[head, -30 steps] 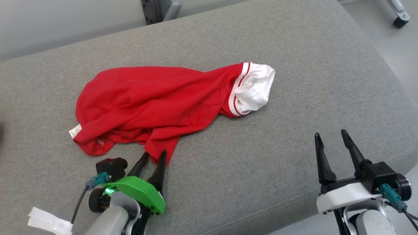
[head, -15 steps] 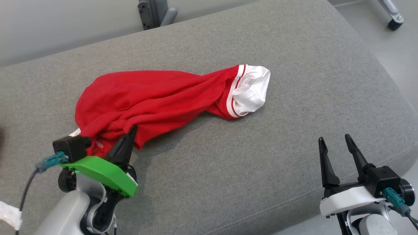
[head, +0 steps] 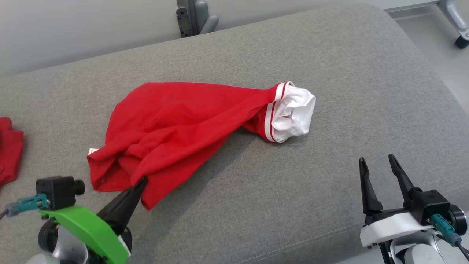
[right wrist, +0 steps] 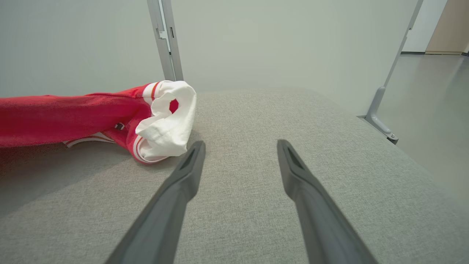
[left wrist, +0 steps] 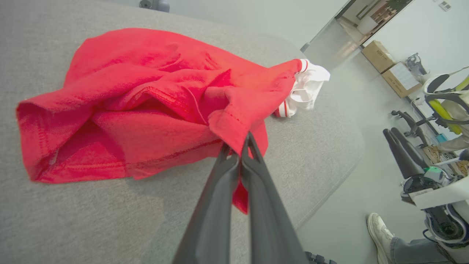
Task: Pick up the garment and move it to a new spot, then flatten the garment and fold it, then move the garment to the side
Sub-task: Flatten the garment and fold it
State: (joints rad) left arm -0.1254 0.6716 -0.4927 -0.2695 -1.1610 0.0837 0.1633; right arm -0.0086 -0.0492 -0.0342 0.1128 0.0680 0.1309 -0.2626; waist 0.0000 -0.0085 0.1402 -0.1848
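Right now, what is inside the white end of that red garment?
Through the opening of the white end, a small patch of red fabric shows. Deeper in, its own crumpled folds cover everything.

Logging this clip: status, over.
Left gripper shut on garment hem. Right gripper open, apart from it. Garment bunched on cushion. Nothing blocking.

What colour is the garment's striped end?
White; the striped end shows best in the right wrist view.
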